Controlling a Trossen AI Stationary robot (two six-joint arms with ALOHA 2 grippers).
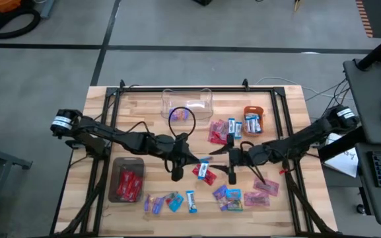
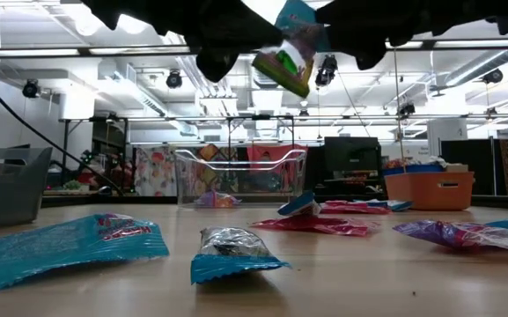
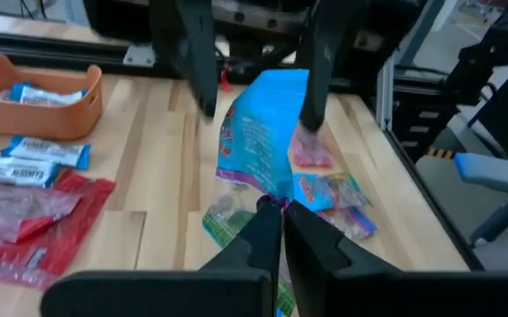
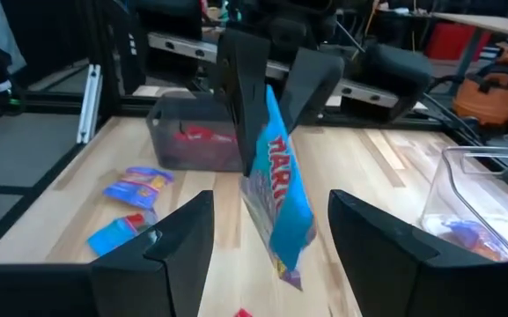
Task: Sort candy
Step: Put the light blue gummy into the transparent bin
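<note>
High view: both arms reach from the side edges of the tabletop (image 1: 289,99) toward its middle and meet there. The left arm stretches low from the left edge, and its wrist bends down. The left end effector (image 3: 282,216) is closed on the edge of a teal packet (image 3: 262,141) and holds it in the air above the middle of the tabletop; in the low view this packet (image 2: 289,53) hangs tilted, well above the wood. The right arm comes from the right edge, also low and nearly level. The right end effector (image 4: 271,224) is half open and points at the packet; its fingers (image 4: 179,233) stand on both sides of the hanging wrapper and do not touch it.

The other candy lies on the tabletop. A pink and teal group (image 1: 243,197) is near the front edge on the right, and a small row (image 1: 170,201) lies near the front edge in the middle. Red pieces (image 1: 218,132) lie behind the middle, beside the orange bowl (image 1: 254,120). A grey tray (image 1: 127,180) near the front left corner holds red candy. A clear box (image 1: 187,104) stands at the rear edge.
</note>
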